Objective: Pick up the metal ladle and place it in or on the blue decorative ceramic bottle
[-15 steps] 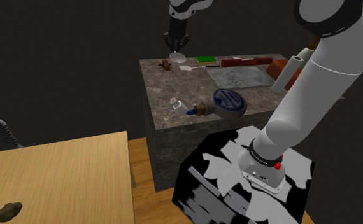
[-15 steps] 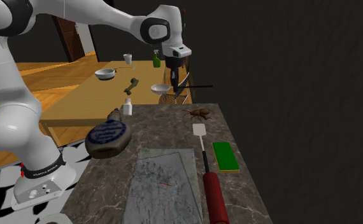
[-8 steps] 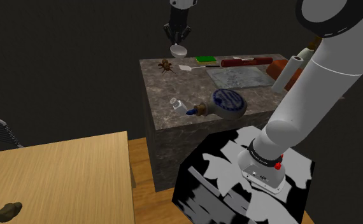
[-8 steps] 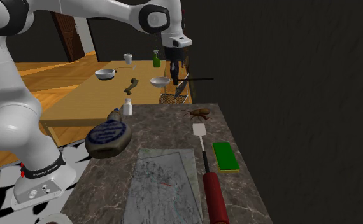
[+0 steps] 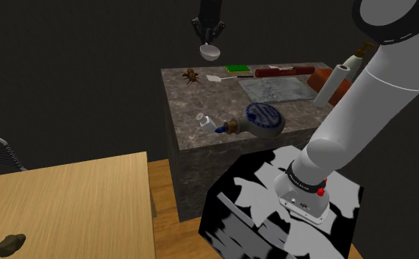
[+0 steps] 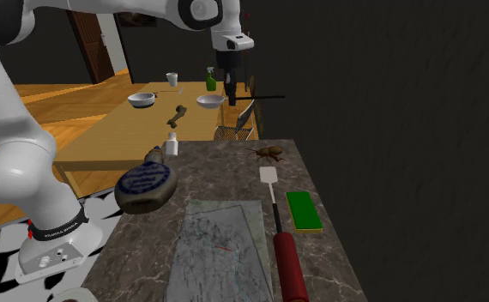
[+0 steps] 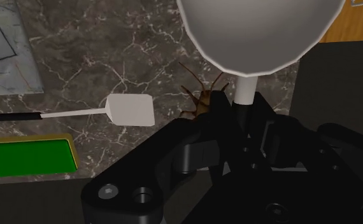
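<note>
"Well, which step am I watching?"

"The carry, I judge. My gripper [image 5: 209,29] is clamped on the ladle [image 5: 209,52], on the stem just behind the pale bowl. It hangs clear above the far end of the stone counter [image 5: 186,110], with a brown beetle [image 5: 192,75] beneath."

"And the target?"

"The bottle [image 5: 259,119] lies on its side near the counter's near edge. In the shoulder view it's about five o'clock from the ladle, neck toward eight o'clock."

"Next move?"

"I swing toward five o'clock, then lower gently. The mouth faces sideways, so resting the ladle on the flank looks likelier than dropping it in."

"Any writing?"

"None I can read. There's just a blue pattern on the bottle's round end."
</note>
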`<action>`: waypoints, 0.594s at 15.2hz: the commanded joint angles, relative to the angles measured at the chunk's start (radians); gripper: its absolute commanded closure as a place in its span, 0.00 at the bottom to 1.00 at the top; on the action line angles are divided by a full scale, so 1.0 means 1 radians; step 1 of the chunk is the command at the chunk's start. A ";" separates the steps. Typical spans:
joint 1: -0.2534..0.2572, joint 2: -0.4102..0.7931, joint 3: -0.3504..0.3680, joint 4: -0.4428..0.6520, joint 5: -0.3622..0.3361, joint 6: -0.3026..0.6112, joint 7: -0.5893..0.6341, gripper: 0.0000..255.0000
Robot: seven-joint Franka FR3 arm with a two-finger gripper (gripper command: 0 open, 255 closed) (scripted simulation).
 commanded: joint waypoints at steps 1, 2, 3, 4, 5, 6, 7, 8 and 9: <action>-0.003 -0.073 -0.003 -0.085 0.002 0.012 -0.007 1.00; -0.004 -0.114 -0.005 -0.131 0.002 0.017 -0.010 1.00; -0.005 -0.155 -0.006 -0.175 0.003 0.021 -0.012 1.00; -0.006 -0.195 -0.007 -0.218 0.003 0.023 -0.015 1.00; -0.007 -0.235 -0.009 -0.259 0.004 0.024 -0.017 1.00; -0.008 -0.275 -0.011 -0.299 0.004 0.024 -0.020 1.00; -0.009 -0.316 -0.013 -0.338 0.004 0.022 -0.023 1.00; -0.010 -0.356 -0.014 -0.375 0.004 0.019 -0.025 1.00; -0.010 -0.397 -0.016 -0.411 0.003 0.015 -0.028 1.00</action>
